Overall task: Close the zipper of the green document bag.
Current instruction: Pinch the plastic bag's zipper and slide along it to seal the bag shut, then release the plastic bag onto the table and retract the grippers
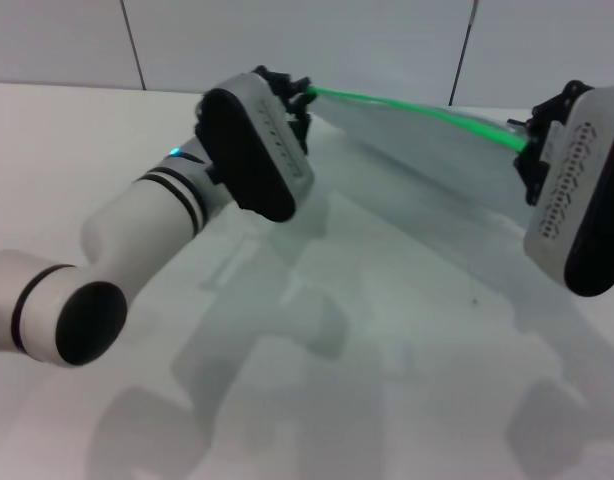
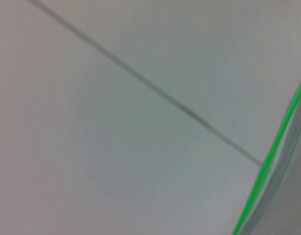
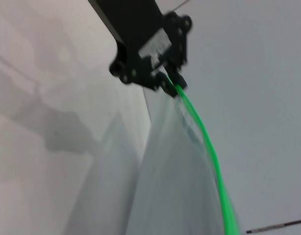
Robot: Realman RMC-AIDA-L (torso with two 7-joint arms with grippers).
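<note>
The green document bag [image 1: 427,165] hangs in the air above the table, stretched between both grippers, with its pale translucent body sagging below. Its zipper [image 1: 417,109] runs as a thin bright green line along the top edge. My left gripper [image 1: 305,96] is shut on the zipper's far-left end; the right wrist view shows this gripper [image 3: 169,83] pinching that end of the zipper [image 3: 209,152]. My right gripper [image 1: 528,142] is shut on the zipper's right end. The slider tab is hidden among the fingers. In the left wrist view, the zipper [image 2: 271,159] and a strip of the bag [image 2: 288,166] appear.
A white table [image 1: 387,360] lies below, marked by the arms' shadows. A pale panelled wall [image 1: 387,40] with dark seams stands behind it. The left arm's forearm [image 1: 157,215] crosses the table's left half.
</note>
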